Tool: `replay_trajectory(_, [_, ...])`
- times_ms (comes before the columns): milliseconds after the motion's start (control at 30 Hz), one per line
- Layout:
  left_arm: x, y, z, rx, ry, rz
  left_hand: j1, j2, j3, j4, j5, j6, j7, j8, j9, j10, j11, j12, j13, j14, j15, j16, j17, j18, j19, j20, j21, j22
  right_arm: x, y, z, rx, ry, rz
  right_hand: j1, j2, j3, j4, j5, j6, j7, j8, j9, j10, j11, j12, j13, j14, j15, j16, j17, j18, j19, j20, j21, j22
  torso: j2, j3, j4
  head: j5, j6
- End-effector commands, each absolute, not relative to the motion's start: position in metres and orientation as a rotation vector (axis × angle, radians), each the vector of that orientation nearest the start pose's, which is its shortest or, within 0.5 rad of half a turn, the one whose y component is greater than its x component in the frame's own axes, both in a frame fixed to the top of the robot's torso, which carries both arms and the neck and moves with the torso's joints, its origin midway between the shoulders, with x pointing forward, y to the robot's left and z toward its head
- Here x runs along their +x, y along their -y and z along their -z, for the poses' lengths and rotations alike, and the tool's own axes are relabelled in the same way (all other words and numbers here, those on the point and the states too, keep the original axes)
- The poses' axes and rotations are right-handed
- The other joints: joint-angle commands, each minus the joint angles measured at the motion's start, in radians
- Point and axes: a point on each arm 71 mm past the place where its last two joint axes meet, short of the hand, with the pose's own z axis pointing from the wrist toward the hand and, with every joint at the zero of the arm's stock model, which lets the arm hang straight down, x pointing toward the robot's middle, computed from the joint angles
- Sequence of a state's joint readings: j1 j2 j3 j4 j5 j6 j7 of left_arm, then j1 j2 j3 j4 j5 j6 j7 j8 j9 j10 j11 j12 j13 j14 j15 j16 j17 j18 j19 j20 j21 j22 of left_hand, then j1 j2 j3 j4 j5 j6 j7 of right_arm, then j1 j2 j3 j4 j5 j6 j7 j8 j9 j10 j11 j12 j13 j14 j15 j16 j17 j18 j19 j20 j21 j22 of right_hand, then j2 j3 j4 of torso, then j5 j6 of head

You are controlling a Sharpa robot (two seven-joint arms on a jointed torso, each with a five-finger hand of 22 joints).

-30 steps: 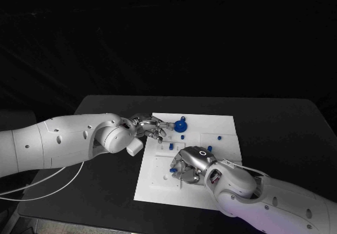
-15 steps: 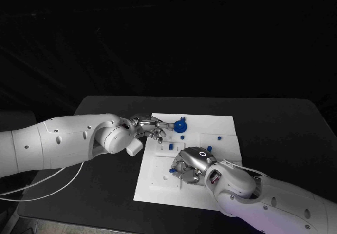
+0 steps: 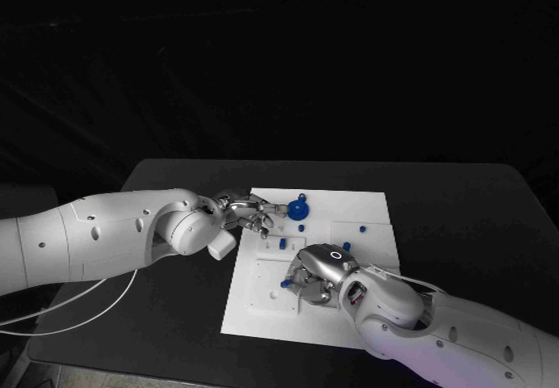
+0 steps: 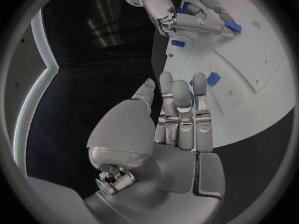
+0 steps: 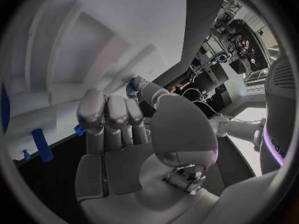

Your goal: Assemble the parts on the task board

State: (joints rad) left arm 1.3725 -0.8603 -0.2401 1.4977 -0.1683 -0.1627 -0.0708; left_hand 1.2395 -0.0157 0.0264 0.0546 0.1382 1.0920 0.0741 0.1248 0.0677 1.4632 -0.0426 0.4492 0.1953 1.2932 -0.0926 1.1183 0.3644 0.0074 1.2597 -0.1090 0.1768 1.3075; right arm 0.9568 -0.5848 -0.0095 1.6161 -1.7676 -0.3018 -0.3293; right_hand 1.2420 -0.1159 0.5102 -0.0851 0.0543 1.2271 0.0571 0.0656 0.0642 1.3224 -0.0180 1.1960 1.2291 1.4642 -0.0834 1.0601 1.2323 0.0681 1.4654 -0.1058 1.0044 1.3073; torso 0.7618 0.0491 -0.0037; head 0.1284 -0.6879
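The white task board [image 3: 361,212] lies mid-table with small blue parts on it. My left hand [image 3: 248,212] hovers at its far left corner, fingers straight and side by side [image 4: 181,115], holding nothing; a round blue part [image 3: 300,210] stands just beyond the fingertips. My right hand [image 3: 314,275] is curled down over the board's near middle [image 5: 111,115], its fingertips closed about a small blue part [image 3: 287,283] [image 5: 81,130]. The left wrist view shows that right hand [image 4: 181,15] bent over the board with a blue piece [image 4: 231,26] at its tips.
More blue pegs stand on the board [image 3: 363,229] [image 3: 283,241] [image 4: 214,78]. Black tabletop [image 3: 466,218] surrounds the board on all sides. A white cable [image 3: 70,303] hangs below my left arm.
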Motion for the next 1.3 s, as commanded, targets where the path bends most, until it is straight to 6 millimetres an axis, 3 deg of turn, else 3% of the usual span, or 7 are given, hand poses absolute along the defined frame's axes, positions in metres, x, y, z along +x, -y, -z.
replay_trajectory(33, [0.488,-0.222,0.197,-1.023,-2.012,1.177,0.004,0.005,-0.004,-0.003,-0.004,-0.006,-0.001,0.005,-0.001,0.008,0.006,-0.007,-0.001,0.000,0.002,-0.007,0.002,-0.007,0.008,-0.001,-0.006,0.017,0.399,0.051,0.258,-0.373,-1.720,-0.751,0.006,0.020,0.012,-0.003,-0.006,0.010,-0.002,0.000,0.002,0.000,-0.011,-0.001,0.002,0.004,-0.007,-0.003,0.002,-0.011,0.036,-0.007,0.000,0.127,0.000,0.0002,0.0003,-0.002,0.000])
replay_trajectory(233, [0.488,-0.222,0.197,-1.018,-2.011,1.182,0.008,0.009,-0.002,-0.004,-0.003,-0.001,-0.003,0.007,-0.001,0.007,0.006,-0.007,-0.001,0.000,0.002,-0.007,0.002,-0.007,0.008,-0.001,-0.008,0.017,0.400,0.053,0.258,-0.366,-1.717,-0.751,-0.017,0.054,0.025,-0.031,-0.007,0.031,-0.008,-0.002,0.002,0.003,-0.020,0.000,0.008,0.005,-0.010,-0.004,0.005,-0.015,0.036,-0.011,0.002,0.128,0.000,0.0000,0.0002,-0.006,0.001])
replay_trajectory(500, [0.489,-0.223,0.195,-0.961,-1.995,1.188,0.020,0.024,0.001,-0.015,0.004,0.015,-0.008,0.003,-0.002,-0.003,0.006,-0.014,-0.005,-0.011,0.004,-0.016,-0.001,-0.007,0.002,0.001,-0.013,0.017,0.400,0.059,0.257,-0.288,-1.717,-0.799,-0.055,0.073,0.041,-0.078,-0.007,0.043,-0.011,-0.003,0.003,0.009,-0.023,0.001,0.018,0.005,-0.014,-0.005,0.010,-0.018,0.037,-0.016,0.007,0.128,-0.001,0.0001,0.0005,-0.011,0.006])
replay_trajectory(800, [0.488,-0.220,0.187,-0.703,-1.952,1.222,0.081,0.046,0.013,-0.046,-0.001,0.038,-0.002,-0.049,-0.002,-0.012,0.014,-0.081,-0.042,-0.014,0.011,-0.056,-0.018,-0.006,-0.004,0.008,-0.038,0.012,0.410,0.082,0.245,-0.011,-1.823,-0.937,-0.066,0.085,0.036,-0.096,-0.005,0.045,-0.012,-0.001,0.004,0.010,-0.023,0.001,0.025,0.006,-0.015,-0.010,0.011,-0.017,0.035,-0.016,0.004,0.128,-0.002,-0.0005,-0.0021,-0.021,0.022])
replay_trajectory(900, [0.485,-0.216,0.185,-0.561,-1.972,1.224,0.055,0.033,-0.010,-0.031,-0.063,0.036,0.000,-0.055,-0.002,0.001,0.013,-0.085,-0.044,-0.004,0.010,-0.048,-0.013,-0.005,0.003,0.007,-0.038,0.014,0.418,0.095,0.237,0.095,-1.880,-0.977,-0.069,0.090,0.031,-0.100,-0.004,0.044,-0.011,-0.001,0.004,0.008,-0.022,0.000,0.026,0.006,-0.014,-0.011,0.011,-0.016,0.033,-0.014,0.001,0.127,-0.003,-0.0015,-0.0035,-0.029,0.030])
replay_trajectory(1067, [0.479,-0.208,0.186,-0.394,-2.023,1.227,0.007,0.018,-0.076,0.011,-0.054,0.010,-0.011,-0.055,-0.001,0.034,-0.002,-0.077,-0.038,0.013,-0.001,-0.015,0.006,-0.007,0.015,0.001,-0.033,0.019,0.431,0.118,0.227,0.268,-1.977,-1.038,-0.071,0.096,0.023,-0.107,-0.003,0.042,-0.010,-0.002,0.004,0.005,-0.021,0.001,0.029,0.006,-0.013,-0.007,0.013,-0.015,0.031,-0.013,-0.002,0.127,-0.006,-0.0022,-0.0049,-0.038,0.039])
replay_trajectory(1300, [0.473,-0.198,0.187,-0.253,-2.061,1.230,0.025,0.063,-0.102,0.017,-0.039,-0.010,-0.014,-0.035,0.000,0.037,-0.007,-0.052,-0.016,0.011,-0.007,0.017,0.024,-0.007,0.021,-0.006,-0.012,0.021,0.450,0.143,0.214,0.456,-2.076,-1.098,-0.073,0.106,0.014,-0.114,0.002,0.040,-0.009,-0.001,0.005,0.003,-0.019,0.005,0.034,0.004,-0.011,-0.003,0.017,-0.013,0.030,-0.010,0.001,0.128,-0.010,-0.0016,-0.0107,-0.051,0.042])
